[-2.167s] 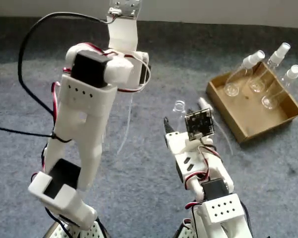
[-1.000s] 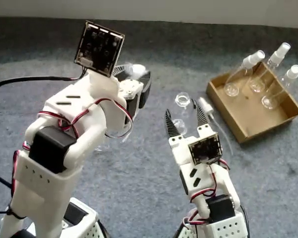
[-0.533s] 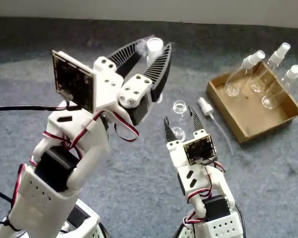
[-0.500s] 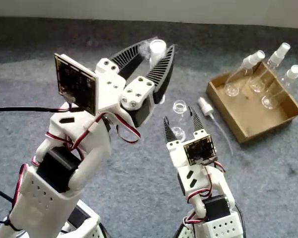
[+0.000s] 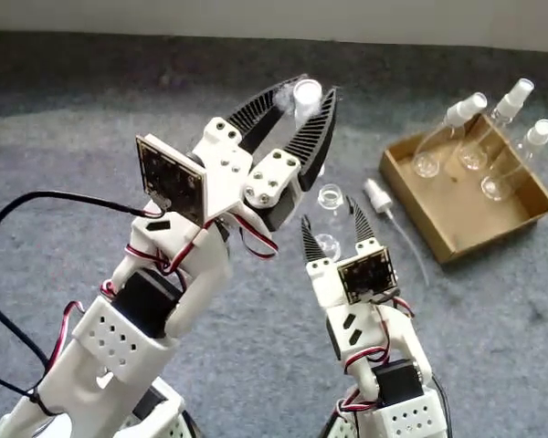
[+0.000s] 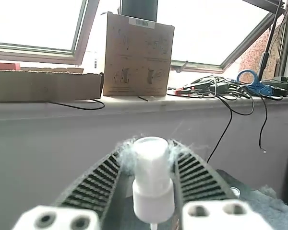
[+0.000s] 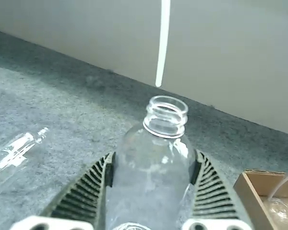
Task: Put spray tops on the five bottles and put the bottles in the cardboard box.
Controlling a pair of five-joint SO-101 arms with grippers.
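Note:
My left gripper [image 5: 301, 102] is shut on a white spray top [image 5: 306, 93], held high above the carpet; the left wrist view has the top [image 6: 152, 179] pinched between both fingers. Its thin white dip tube [image 7: 162, 43] hangs just above the open neck of a clear bottle [image 7: 156, 163]. My right gripper [image 5: 331, 219] is shut on that upright bottle [image 5: 330, 196], one finger on each side. The cardboard box [image 5: 438, 214] at the right holds three clear bottles with spray tops [image 5: 464, 111].
A loose spray top [image 5: 378, 195] with its tube lies on the grey carpet between the right gripper and the box. A clear bottle-like item [image 7: 17, 148] lies on the carpet off to one side. A box corner [image 7: 259, 189] is close by.
The left arm swung over from the left, lifting the spray top up and rightward to above the bottle. The right gripper drew back a little, shut on the bottle, and has since kept still.

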